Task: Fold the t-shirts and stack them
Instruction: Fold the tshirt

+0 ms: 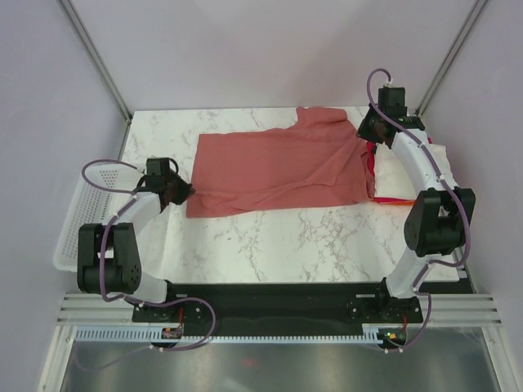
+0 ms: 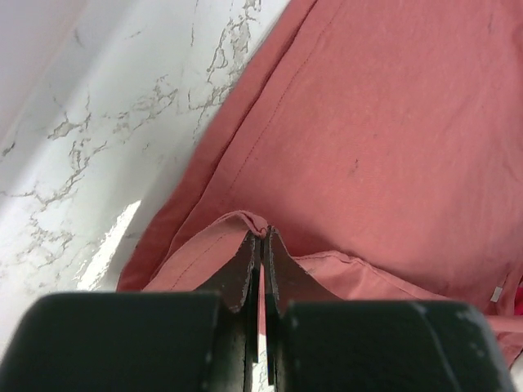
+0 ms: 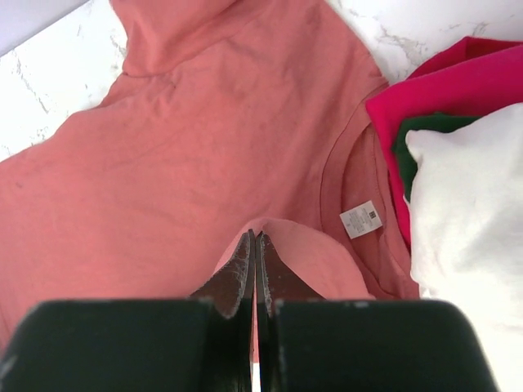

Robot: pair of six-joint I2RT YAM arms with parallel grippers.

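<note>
A salmon-red t-shirt (image 1: 278, 167) is spread over the far half of the surface (image 1: 270, 245), hem toward the left edge, collar beside the stacked magenta t-shirt (image 3: 458, 73) and cream-white t-shirt (image 3: 474, 212) at the right edge. The cloth is judged light and limp, best gripped at both ends. The left claw (image 2: 261, 241) is clenched on a hem fold and the right claw (image 3: 255, 241) on cloth beside the collar. Both arms are bent forward with wrists tipped down.

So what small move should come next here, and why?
Probably carry the held edge on toward the far side, lay it down and let go: the left gripper and right gripper are each shut on a pinched fold of the salmon-red t-shirt, which otherwise lies spread on the table, not yet folded.
</note>
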